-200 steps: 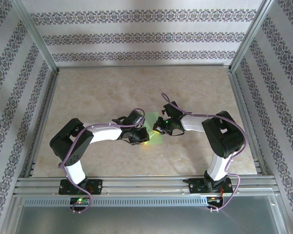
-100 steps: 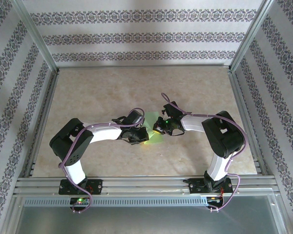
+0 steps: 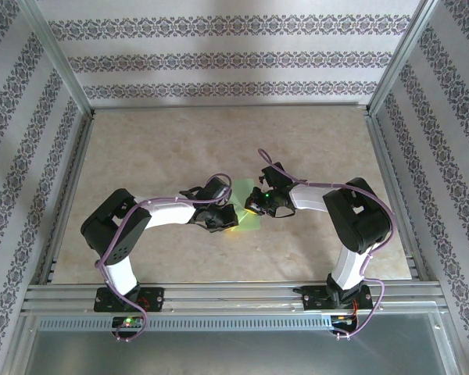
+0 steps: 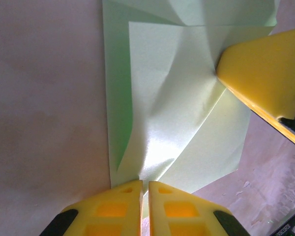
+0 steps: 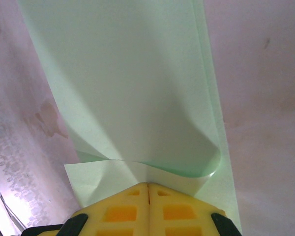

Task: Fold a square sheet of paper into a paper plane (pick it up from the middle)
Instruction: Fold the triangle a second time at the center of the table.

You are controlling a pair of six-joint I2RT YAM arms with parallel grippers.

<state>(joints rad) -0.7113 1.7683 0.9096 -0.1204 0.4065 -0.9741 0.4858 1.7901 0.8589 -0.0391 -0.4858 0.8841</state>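
A: A pale marbled table [image 3: 180,141] stands inside patterned walls [image 3: 219,58], with a metal rail [image 3: 234,295] along the near edge. Where is the work?

B: Near the middle. The square sheet of paper [image 3: 248,205] lies partly folded between the two arms.

A: And the tools?

B: The left gripper [image 4: 144,184] is pinched narrow on the sheet's near corner. The right gripper [image 5: 148,186] is closed tight on a curled fold at the opposite side.

A: What about the edges?

B: The left wrist view shows one long edge flat on the table, with a flap creased over it.

A: Is there room to move?

B: Bare table spreads far, left and right of both grippers.
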